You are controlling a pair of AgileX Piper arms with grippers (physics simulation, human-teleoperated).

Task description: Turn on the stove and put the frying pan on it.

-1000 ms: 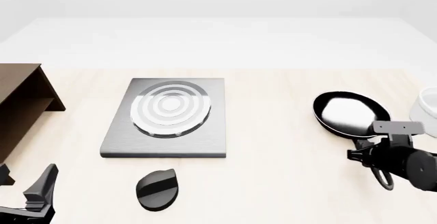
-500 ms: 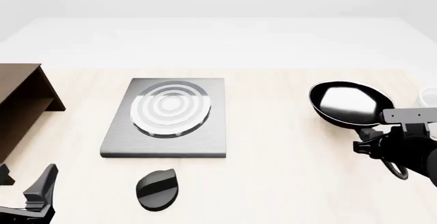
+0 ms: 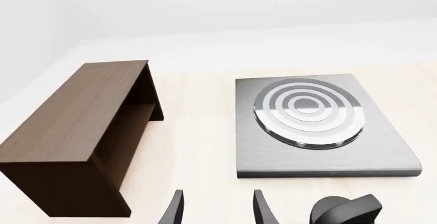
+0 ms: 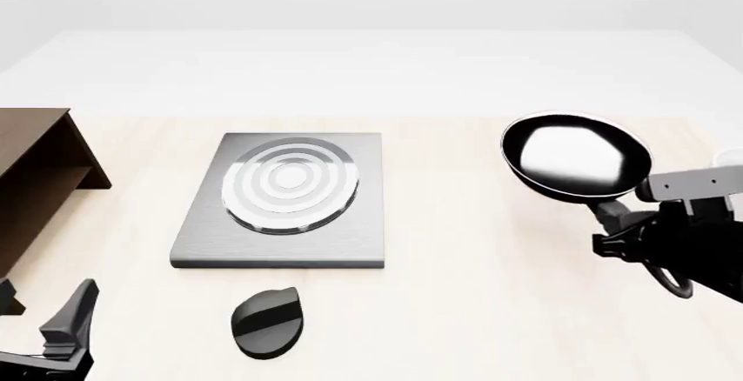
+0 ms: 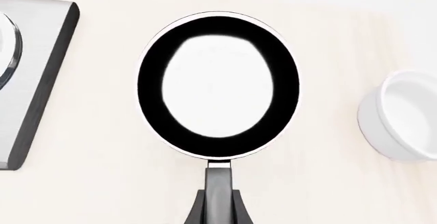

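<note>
The frying pan, black with a glossy inside, hangs level above the right side of the table. My right gripper is shut on its long handle, with both fingers pressed against the handle's sides just behind the bowl of the pan. The stove, a flat grey hotplate with ring burner, lies left of centre, and its black oval knob sits in front of it. My left gripper rests open near the front left corner; its fingers stand left of the knob, apart from it.
A brown wooden shelf stands at the left edge, beside the stove. A white bowl sits on the table to the right of the pan, near the table's right edge.
The right gripper has lifted the frying pan off the table and carried it up and slightly left. The left arm, stove and knob have not moved.
</note>
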